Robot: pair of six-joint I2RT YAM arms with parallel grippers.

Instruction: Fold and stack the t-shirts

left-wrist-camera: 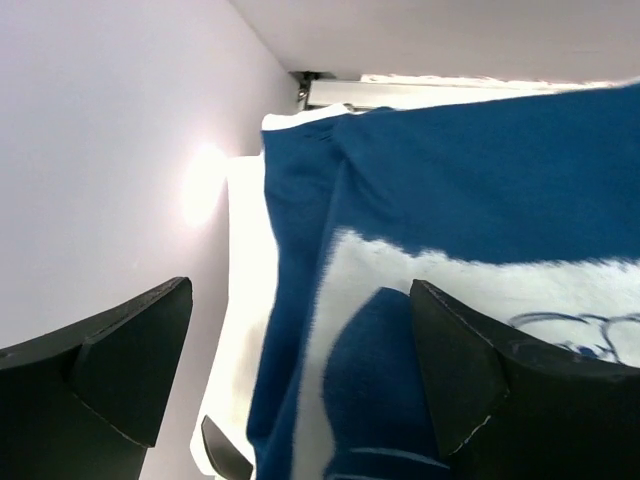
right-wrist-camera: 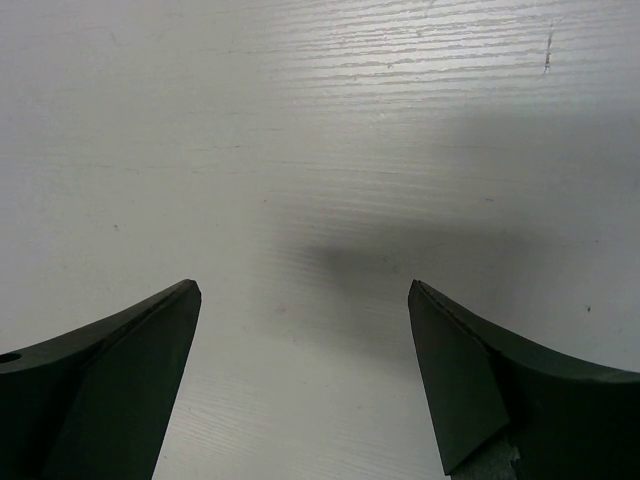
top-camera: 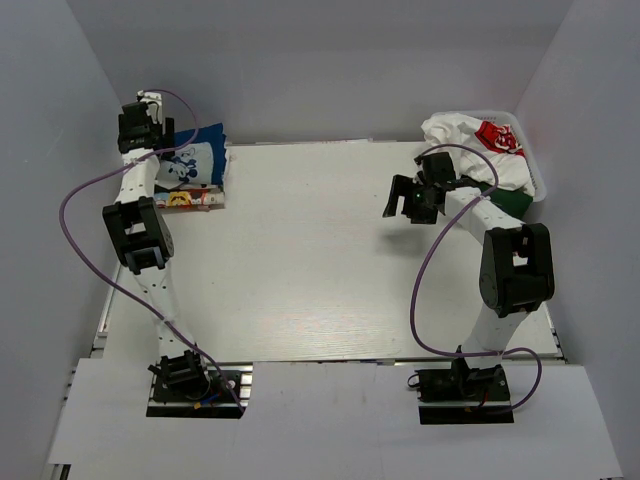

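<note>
A folded blue t-shirt with a white cartoon print (top-camera: 195, 160) lies on top of a small stack of folded tees (top-camera: 190, 200) at the table's far left. It fills the right part of the left wrist view (left-wrist-camera: 470, 200). My left gripper (top-camera: 150, 110) is open, just above the stack's far left edge, with nothing between its jaws (left-wrist-camera: 300, 380). My right gripper (top-camera: 405, 200) is open and empty above bare white table (right-wrist-camera: 300, 350), left of the basket. Unfolded t-shirts, white with red print (top-camera: 490, 135) and dark green trim (top-camera: 510, 200), are heaped in the basket.
A white plastic basket (top-camera: 535, 165) stands at the far right corner against the wall. Grey walls close in the table on the left, back and right. Purple cables loop beside both arms.
</note>
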